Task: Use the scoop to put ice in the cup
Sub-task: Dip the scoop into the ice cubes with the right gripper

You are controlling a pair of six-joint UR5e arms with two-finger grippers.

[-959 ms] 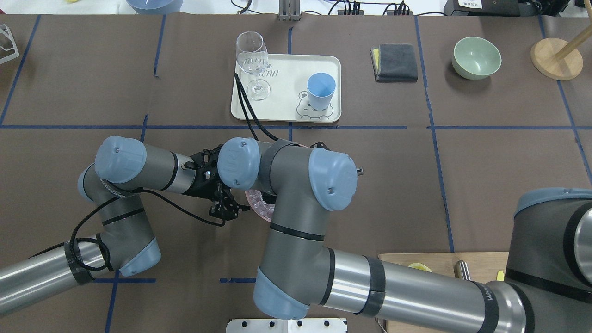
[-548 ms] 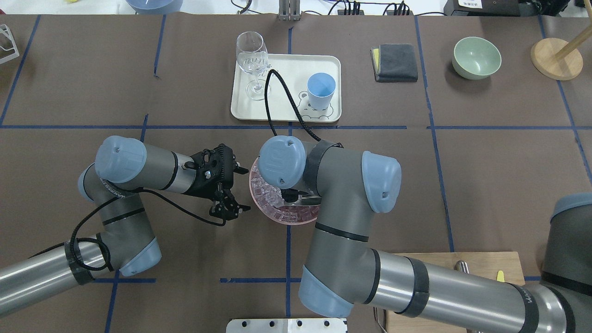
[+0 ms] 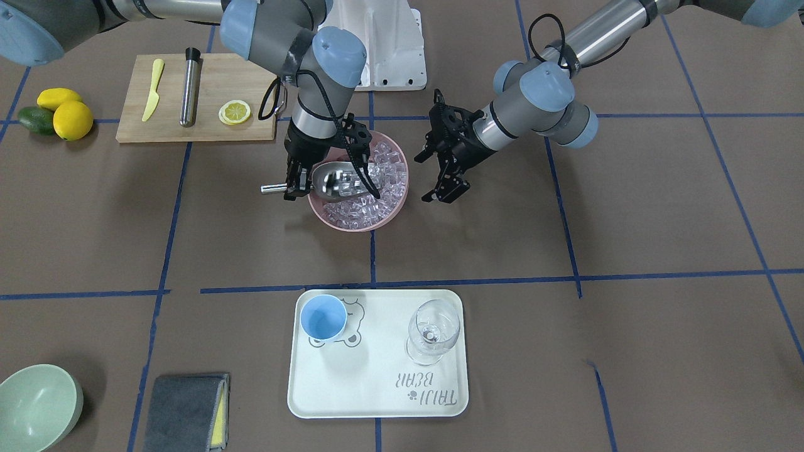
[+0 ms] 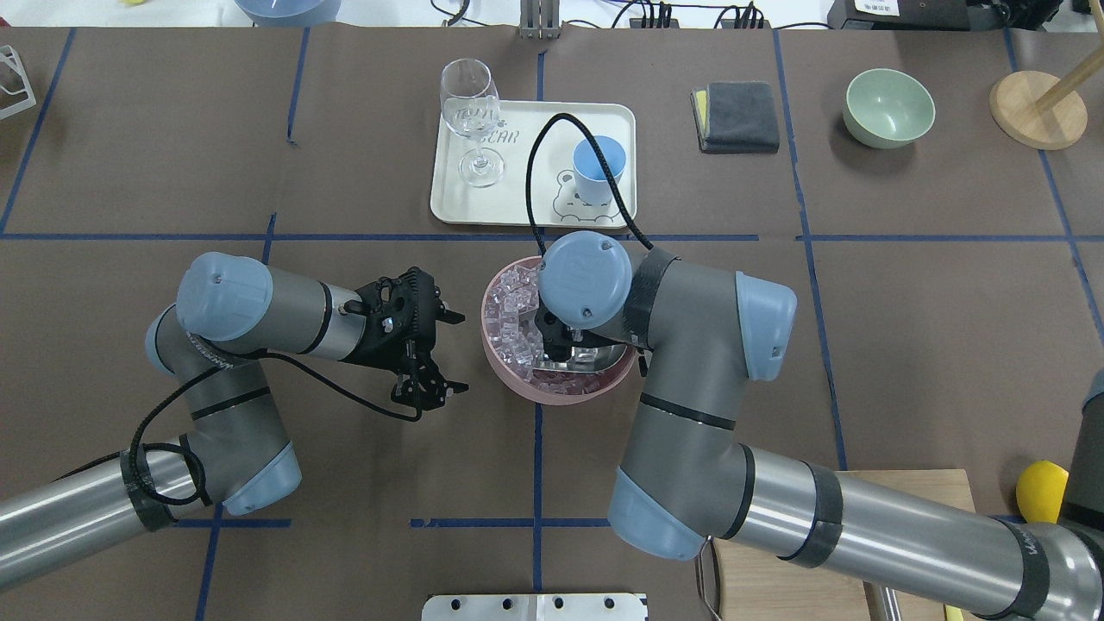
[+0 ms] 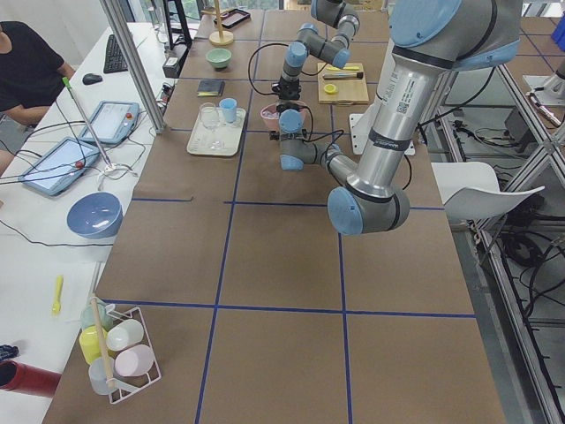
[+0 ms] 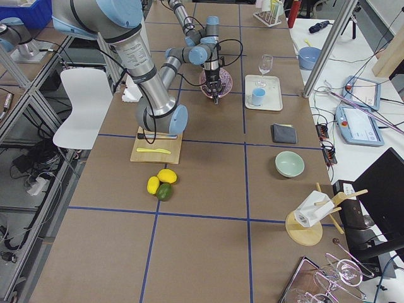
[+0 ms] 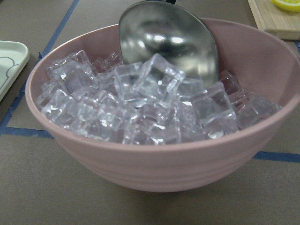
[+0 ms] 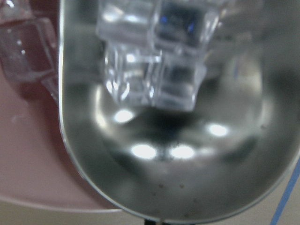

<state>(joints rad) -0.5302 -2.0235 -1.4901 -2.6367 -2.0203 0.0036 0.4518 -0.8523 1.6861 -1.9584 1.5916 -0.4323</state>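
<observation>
Several ice [image 7: 154,84] cubes are sitting in the scoop [image 3: 342,180], which is lying low in the pink bowl [image 3: 358,225] on the heap. Right jaws are clenching the scoop's handle just outside the bowl's rim. Left jaws are hanging released beside the bowl, holding nothing. Cup [image 3: 323,317] is standing on the tray [image 3: 377,395], well apart from the bowl. Best bet: levelling the scoop before lifting, so cubes aren't sliding out, then carrying slowly.

Bare table [image 3: 264,251] lies between the pink bowl [image 3: 358,227] and the tray [image 3: 377,389]. The cup [image 3: 323,316] is open on top. The tall glass [image 3: 433,329] stands near it on the tray. The left gripper [image 3: 429,177] hangs just beside the bowl, fingers spread.
</observation>
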